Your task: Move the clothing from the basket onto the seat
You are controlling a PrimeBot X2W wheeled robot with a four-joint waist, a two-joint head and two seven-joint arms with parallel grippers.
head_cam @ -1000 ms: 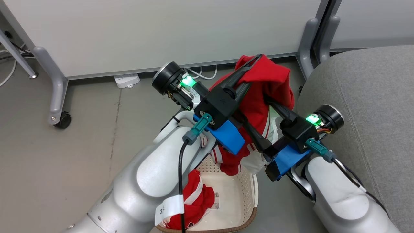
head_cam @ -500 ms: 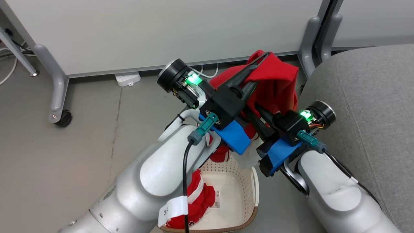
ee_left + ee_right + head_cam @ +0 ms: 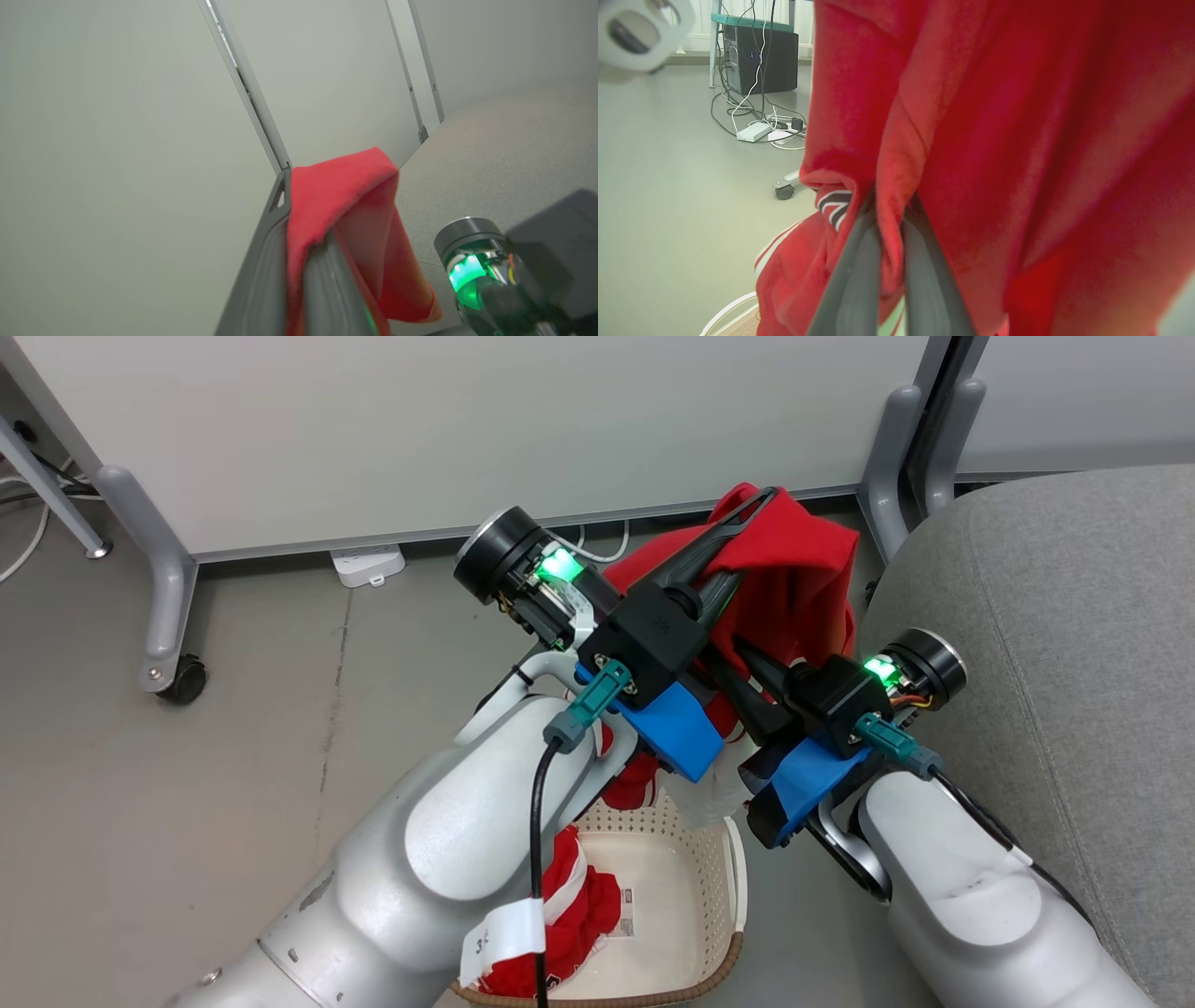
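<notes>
Newly clenched, right claw (image 3: 891, 219) joins left claw (image 3: 304, 224) gripping the clothing (image 3: 794, 569), hem apparently hidden.

Silver-white forearms (image 3: 467, 840), black wrist blocks (image 3: 653, 635), blue brackets (image 3: 677, 733), teal plugs (image 3: 588, 700), black cables (image 3: 534, 831), green lights (image 3: 558, 565), dark jaws

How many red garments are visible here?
2. One red garment hangs above the basket, held by left gripper and right gripper. The other garment lies in the basket, partly behind the left forearm; more may be hidden.
</notes>
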